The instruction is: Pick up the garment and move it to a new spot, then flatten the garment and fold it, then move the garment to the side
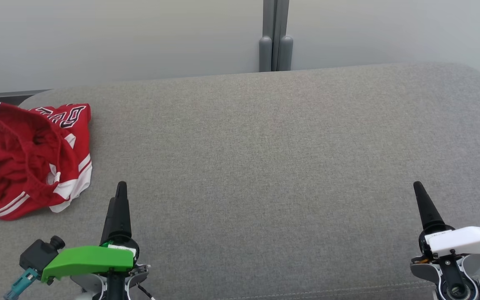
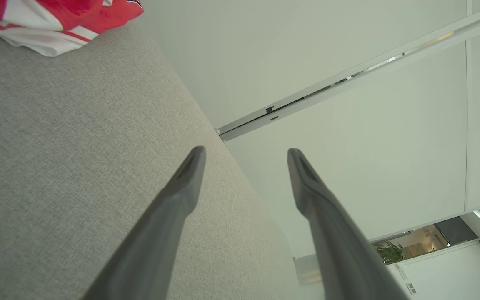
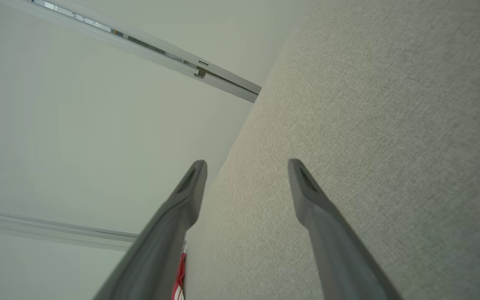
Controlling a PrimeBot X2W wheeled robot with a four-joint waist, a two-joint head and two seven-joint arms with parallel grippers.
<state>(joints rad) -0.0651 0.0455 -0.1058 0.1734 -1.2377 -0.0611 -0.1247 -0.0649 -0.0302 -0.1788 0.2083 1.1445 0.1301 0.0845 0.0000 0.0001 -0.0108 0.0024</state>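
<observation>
The garment [image 1: 31, 160] is a red jersey with white stripes and black lettering, lying crumpled at the far left of the grey padded surface [image 1: 265, 166]; part of it hangs over the left edge. A corner of the garment [image 2: 56, 21] appears at the top left of the left wrist view, and a sliver of the garment [image 3: 178, 283] at the bottom of the right wrist view. My left gripper [image 1: 117, 196] hovers near the front, just right of the jersey and apart from it; the left gripper [image 2: 246, 160] is open and empty. My right gripper [image 1: 418, 189] hovers at the front right; the right gripper [image 3: 246, 171] is open, holding nothing.
A pale wall with a grey vertical post [image 1: 276, 37] stands behind the surface. The surface's rounded back edge [image 1: 265, 73] runs across the top, and its front edge [image 1: 306, 291] lies close to both grippers.
</observation>
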